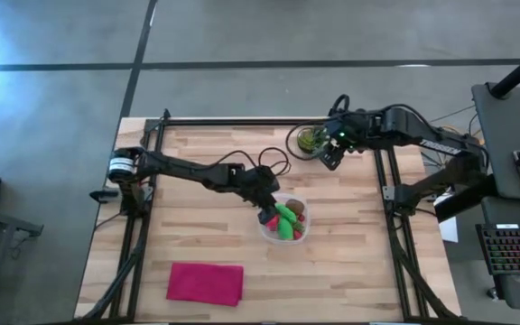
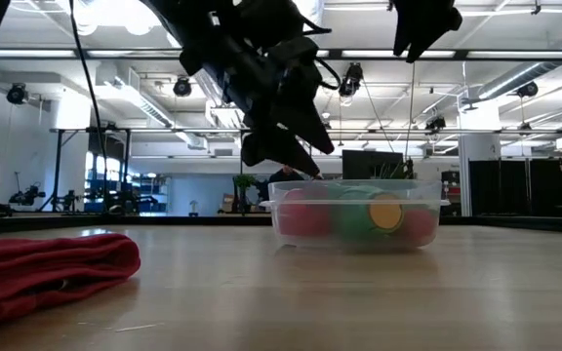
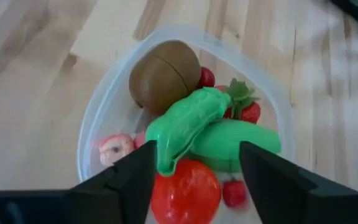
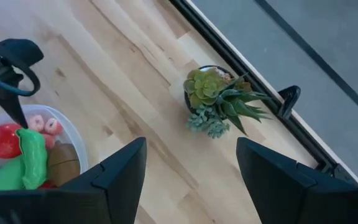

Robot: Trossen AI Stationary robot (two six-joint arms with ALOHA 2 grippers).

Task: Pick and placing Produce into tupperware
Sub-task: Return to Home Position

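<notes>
A: Where is the produce (image 3: 185,121) seen?
B: Inside the tupperware (image 3: 104,106), just beneath the left tool (image 3: 197,152), which is spread wide with nothing gripped. The right tool (image 4: 191,155) is held wide near the plant (image 4: 219,99).

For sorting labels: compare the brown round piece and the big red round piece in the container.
The brown round piece is matt brown with a seam line across it; the big red round piece is glossy red with no seam showing. The brown one shows almost whole; the red one is partly overlapped by the green pod. Both are roundish and lie in the tupperware.
</notes>
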